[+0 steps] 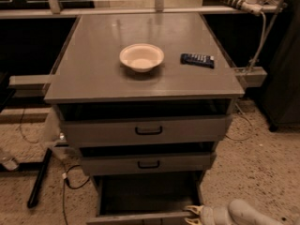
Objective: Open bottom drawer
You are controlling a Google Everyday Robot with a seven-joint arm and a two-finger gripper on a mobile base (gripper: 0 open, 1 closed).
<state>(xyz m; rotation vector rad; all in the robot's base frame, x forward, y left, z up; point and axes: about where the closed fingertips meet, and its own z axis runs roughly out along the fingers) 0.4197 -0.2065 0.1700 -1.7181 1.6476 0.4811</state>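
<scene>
the claw [193,214] is way down low, under the front right corner of the desk [93,78], close to the floor [262,163]. it sits at the right end of the front of the bottom drawer [140,217]. i cannot tell if the claw is holding on to something or has let go. behind it a fat white arm [248,213] goes off to the right and out of the picture.

the bottom drawer is the lowest of three, under the front edge of the desk. it is pulled out a long way, and you can look down into its dark inside. only the top strip of its grey front shows, so its handle cannot be seen.

just above it is the middle drawer [108,164], out a little, with a small black handle [148,164]. above that is the top drawer [93,132], the widest one, also out a little, with a bigger black handle [148,131].

on top of the desk a pale round bowl [141,57] sits near the middle. a dark snack bar lies near the right edge, well apart from the bowl.

on the speckled floor past the left edge of the desk lies a black bar [39,178].
</scene>
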